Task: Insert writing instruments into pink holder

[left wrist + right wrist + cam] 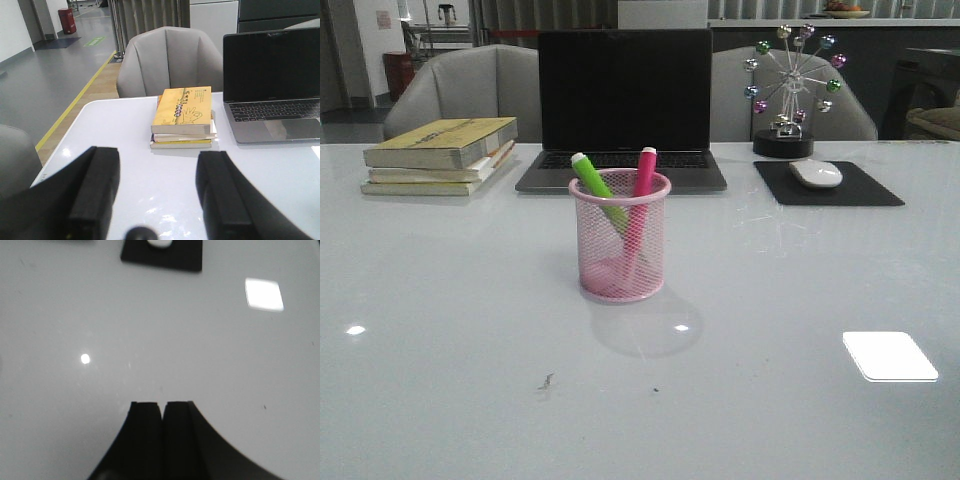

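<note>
The pink holder (620, 238) stands upright in the middle of the table in the front view. A green marker (596, 187) leans inside it with its whitish cap up to the left. A hot pink marker (644, 178) leans beside it, cap up at the right. Neither arm appears in the front view. In the left wrist view my left gripper (157, 162) is open over bare tabletop, nothing between its fingers (95, 185). In the right wrist view my right gripper (163, 405) is shut and empty above bare table. The holder is out of both wrist views.
A stack of books (440, 155) lies at the back left, a dark laptop (623, 110) behind the holder. A white mouse (816, 174) rests on a black pad (865, 190) at the back right, next to a wheel ornament (790, 90). Grey chairs (170, 60) stand behind the table.
</note>
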`<move>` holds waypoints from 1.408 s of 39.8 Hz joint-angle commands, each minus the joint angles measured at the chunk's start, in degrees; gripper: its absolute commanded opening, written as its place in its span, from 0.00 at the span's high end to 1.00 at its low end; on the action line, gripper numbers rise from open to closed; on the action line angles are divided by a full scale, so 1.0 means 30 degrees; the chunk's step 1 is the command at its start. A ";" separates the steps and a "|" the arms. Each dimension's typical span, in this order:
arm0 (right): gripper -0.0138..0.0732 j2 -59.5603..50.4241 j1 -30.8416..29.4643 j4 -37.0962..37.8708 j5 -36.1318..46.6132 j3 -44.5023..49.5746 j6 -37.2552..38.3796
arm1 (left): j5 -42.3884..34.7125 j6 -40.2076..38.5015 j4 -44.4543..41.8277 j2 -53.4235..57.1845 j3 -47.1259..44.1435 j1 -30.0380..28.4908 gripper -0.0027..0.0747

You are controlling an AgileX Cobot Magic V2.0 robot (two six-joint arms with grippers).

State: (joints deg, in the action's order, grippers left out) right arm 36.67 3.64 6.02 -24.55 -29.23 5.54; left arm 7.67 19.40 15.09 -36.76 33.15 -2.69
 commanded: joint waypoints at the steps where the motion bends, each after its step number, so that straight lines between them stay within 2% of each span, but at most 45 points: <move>1: 0.77 -0.1984 0.0073 -0.0415 0.4356 0.1270 -0.0037 | -0.1448 -0.0009 0.0038 0.0040 0.0569 -0.0050 0.43; 8: 0.77 -0.6253 0.0048 -0.1894 0.7663 0.5313 -0.0037 | -0.1448 -0.0009 0.0038 0.0040 0.0569 -0.0050 0.43; 19: 0.77 -1.0698 0.0048 -0.3002 0.7895 1.0315 -0.0037 | -0.1448 -0.0009 0.0038 0.0040 0.0569 -0.0050 0.43; 29: 0.77 -1.2223 0.0048 -0.3002 0.4838 1.0346 -0.0037 | -0.1448 -0.0009 0.0038 0.0040 0.0569 -0.0050 0.43; 56: 0.77 -1.2238 0.0048 -0.3002 0.4684 1.0346 -0.0037 | -0.1448 -0.0009 0.0038 0.0040 0.0542 -0.0050 0.43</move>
State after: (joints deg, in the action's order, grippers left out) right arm -0.51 3.67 -2.97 -15.01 1.77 5.54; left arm 7.70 19.40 14.97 -36.76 33.15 -2.69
